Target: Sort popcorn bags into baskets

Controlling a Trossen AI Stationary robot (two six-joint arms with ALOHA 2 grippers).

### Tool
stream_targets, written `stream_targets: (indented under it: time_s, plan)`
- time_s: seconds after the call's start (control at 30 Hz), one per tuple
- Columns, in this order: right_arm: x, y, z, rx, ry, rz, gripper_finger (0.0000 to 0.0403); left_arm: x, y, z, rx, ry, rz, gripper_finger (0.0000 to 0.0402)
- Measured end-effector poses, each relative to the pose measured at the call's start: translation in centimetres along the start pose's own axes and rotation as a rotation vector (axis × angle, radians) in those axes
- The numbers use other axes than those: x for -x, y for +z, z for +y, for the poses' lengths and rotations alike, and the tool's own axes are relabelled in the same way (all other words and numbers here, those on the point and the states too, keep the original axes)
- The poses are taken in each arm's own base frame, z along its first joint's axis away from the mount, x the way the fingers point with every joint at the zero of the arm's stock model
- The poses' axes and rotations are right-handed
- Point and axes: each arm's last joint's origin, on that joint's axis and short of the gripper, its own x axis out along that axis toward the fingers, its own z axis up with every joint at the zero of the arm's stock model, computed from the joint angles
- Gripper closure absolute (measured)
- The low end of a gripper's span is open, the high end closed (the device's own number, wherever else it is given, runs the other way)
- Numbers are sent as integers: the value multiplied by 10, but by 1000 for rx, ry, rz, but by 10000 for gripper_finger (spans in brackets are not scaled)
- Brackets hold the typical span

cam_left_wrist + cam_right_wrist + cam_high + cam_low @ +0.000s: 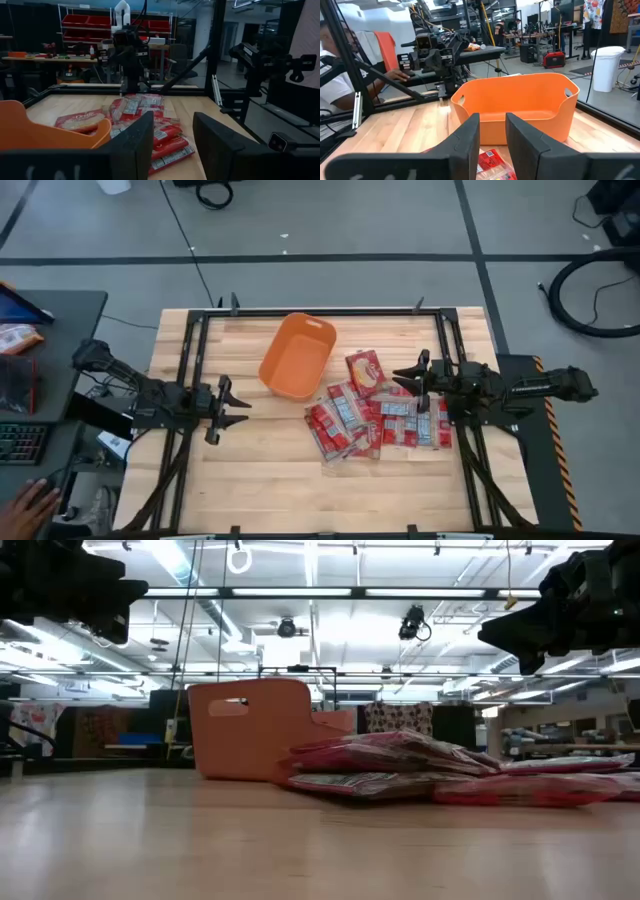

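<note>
While I look down on the desk (250,470), I see that nothing is sorted yet: the orange basket (296,356) sits empty near the far edge, and the popcorn bags (375,417) lie in a loose overlapping heap just beside it, on the right arm's side. One bag (365,370) lies a little apart from the heap, close to the basket wall.

The right gripper (417,377) hangs above the far edge of the heap, its fingers (524,139) parted only narrowly and holding nothing. The left gripper (226,409) waits over bare wood on the other side of the basket, fingers (134,143) partly open and also empty.

I judge the bags to be light and thin, with a smooth wrapper that is probably slippery (the shine on them in the low view suggests this). They will bend rather than stay stiff, and where they overlap, one may drag its neighbour along. I would take a bag by a free edge or corner, not the flat middle, and begin with the one lying apart, because its borders are free.
</note>
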Motion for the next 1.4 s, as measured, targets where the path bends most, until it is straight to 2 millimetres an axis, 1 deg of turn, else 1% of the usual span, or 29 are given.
stream_targets:
  time_s: [1.2, 1.27, 1.33, 1.4]
  plan:
    - [0, 0, 0, 0, 0, 0, 304, 0, 0, 0, 3, 0, -2, 260]
    - [0, 0, 0, 0, 0, 0, 304, 0, 2, 0, 66, -1, -18, 260]
    - [0, 0, 0, 0, 0, 0, 304, 0, 5, 0, 177, -5, -47, 260]
    - [0, 0, 0, 0, 0, 0, 304, 0, 12, 1, 262, -1, -113, 260]
